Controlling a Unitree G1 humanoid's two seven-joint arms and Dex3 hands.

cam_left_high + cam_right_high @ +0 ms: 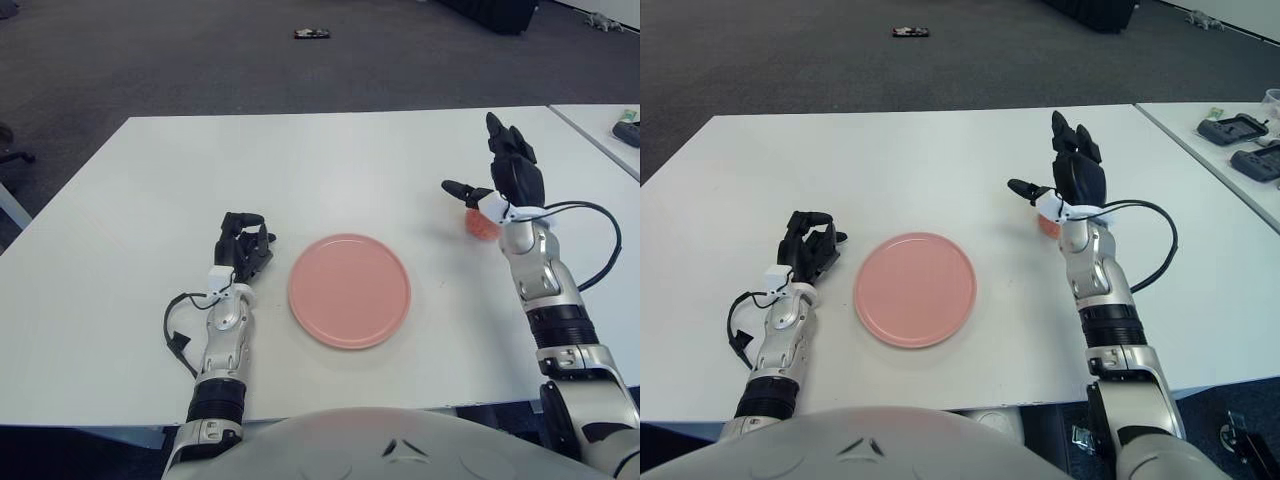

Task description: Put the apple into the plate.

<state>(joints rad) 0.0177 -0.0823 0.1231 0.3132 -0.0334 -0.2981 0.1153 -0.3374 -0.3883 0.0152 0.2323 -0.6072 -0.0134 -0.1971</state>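
Observation:
A red apple (481, 226) lies on the white table (330, 160), right of the pink plate (349, 290). Most of the apple is hidden behind my right hand (497, 168). That hand is raised just over the apple with its fingers spread and upright and its thumb pointing left; it holds nothing. The plate is empty and sits at the table's front middle. My left hand (243, 246) shows just left of the plate, with its fingers curled and nothing in them.
A second table (1210, 135) stands at the right with dark devices (1238, 127) on it. A small dark object (311, 34) lies on the carpet far behind. The table's front edge runs under my forearms.

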